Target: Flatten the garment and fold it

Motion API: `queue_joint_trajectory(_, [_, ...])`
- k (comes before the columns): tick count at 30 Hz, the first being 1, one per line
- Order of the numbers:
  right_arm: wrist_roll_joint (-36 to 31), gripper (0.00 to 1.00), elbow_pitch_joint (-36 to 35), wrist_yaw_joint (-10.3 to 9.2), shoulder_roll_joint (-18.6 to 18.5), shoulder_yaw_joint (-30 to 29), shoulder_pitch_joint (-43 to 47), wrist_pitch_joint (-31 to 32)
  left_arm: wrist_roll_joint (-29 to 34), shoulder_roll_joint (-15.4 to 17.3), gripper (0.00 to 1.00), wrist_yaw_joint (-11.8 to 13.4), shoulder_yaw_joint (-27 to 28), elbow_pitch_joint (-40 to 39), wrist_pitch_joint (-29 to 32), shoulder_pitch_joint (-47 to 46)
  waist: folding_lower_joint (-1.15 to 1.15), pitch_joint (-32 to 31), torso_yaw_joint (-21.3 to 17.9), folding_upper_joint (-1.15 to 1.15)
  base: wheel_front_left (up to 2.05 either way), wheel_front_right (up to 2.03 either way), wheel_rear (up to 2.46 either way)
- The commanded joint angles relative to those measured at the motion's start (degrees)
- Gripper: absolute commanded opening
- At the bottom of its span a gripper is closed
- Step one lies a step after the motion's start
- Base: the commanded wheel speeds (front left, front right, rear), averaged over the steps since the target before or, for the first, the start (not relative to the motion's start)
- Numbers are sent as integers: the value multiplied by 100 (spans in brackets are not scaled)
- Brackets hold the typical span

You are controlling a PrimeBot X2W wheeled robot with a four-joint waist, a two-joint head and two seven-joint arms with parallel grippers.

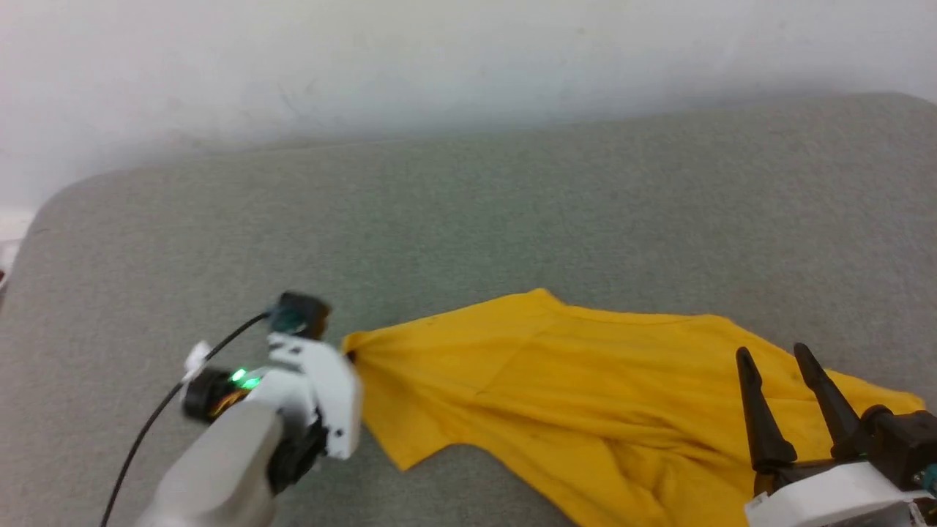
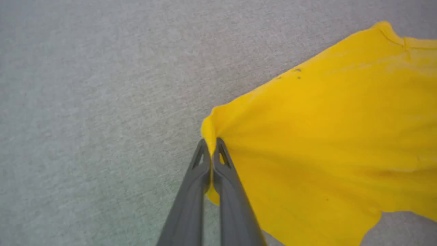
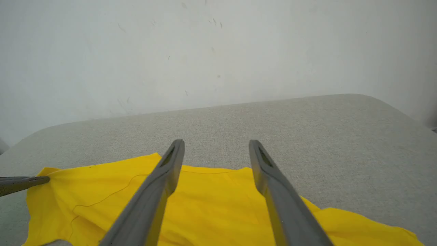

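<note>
The garment [image 1: 585, 395] is a bright yellow T-shirt lying spread and wrinkled on the grey cushion, plain side up. My left gripper [image 2: 211, 142] is shut on its left corner, where the cloth bunches into a pinch [image 1: 350, 356]. In the right wrist view the same corner [image 3: 42, 177] shows with the left fingers [image 3: 20, 182] on it. My right gripper [image 1: 772, 355] hovers over the garment's right part [image 3: 218, 208], open, fingers pointing away, with nothing between them [image 3: 215, 145].
The grey cushion [image 1: 468, 219] stretches far beyond the garment to a rounded back edge. Behind it stands a white wall [image 1: 439, 58]. A black cable [image 1: 157, 410] runs along my left arm.
</note>
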Motion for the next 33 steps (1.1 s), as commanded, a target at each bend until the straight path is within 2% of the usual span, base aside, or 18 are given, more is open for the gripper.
queue_joint_trajectory(1, [46,100,-9,30,4,-24,51,21,-62,99,0,124,83,-140,-44,248,-1,-178,236,0,0,0,0])
queue_joint_trajectory(5, [64,100,-11,30,4,-59,112,36,-433,475,0,685,504,-1001,-69,1243,-1,-271,403,0,0,0,0])
queue_joint_trajectory(9, [79,100,8,30,4,-63,162,44,-816,627,0,1184,807,-1732,-37,2291,-1,-337,475,0,0,0,0])
queue_joint_trajectory(14, [94,100,5,30,4,-62,158,48,-1087,587,0,1523,983,-2305,-125,3072,-1,-329,496,0,0,0,0])
queue_joint_trajectory(15, [99,100,3,30,4,-73,153,45,-1089,573,12,1564,993,-2377,-151,3114,-1,-324,504,0,0,0,0])
queue_joint_trajectory(16, [104,100,3,30,4,-83,147,43,-1079,561,100,1596,1004,-2444,-188,3124,-1,-318,511,0,0,0,0])
queue_joint_trajectory(20, [124,100,19,30,4,-86,107,50,-971,660,100,1596,965,-2568,-134,2958,-1,-300,516,0,0,0,0])
queue_joint_trajectory(24, [142,100,42,30,4,-67,62,40,-838,852,100,1484,815,-2533,183,2636,-1,-277,483,0,0,0,0])
queue_joint_trajectory(27, [159,100,66,30,4,-50,35,27,-749,1009,100,1344,595,-2388,626,2390,-1,-260,433,0,0,0,0])
queue_joint_trajectory(33, [161,100,100,30,4,-6,-45,22,-655,1216,100,903,83,-2030,1686,1849,-1,-139,309,0,0,0,0])
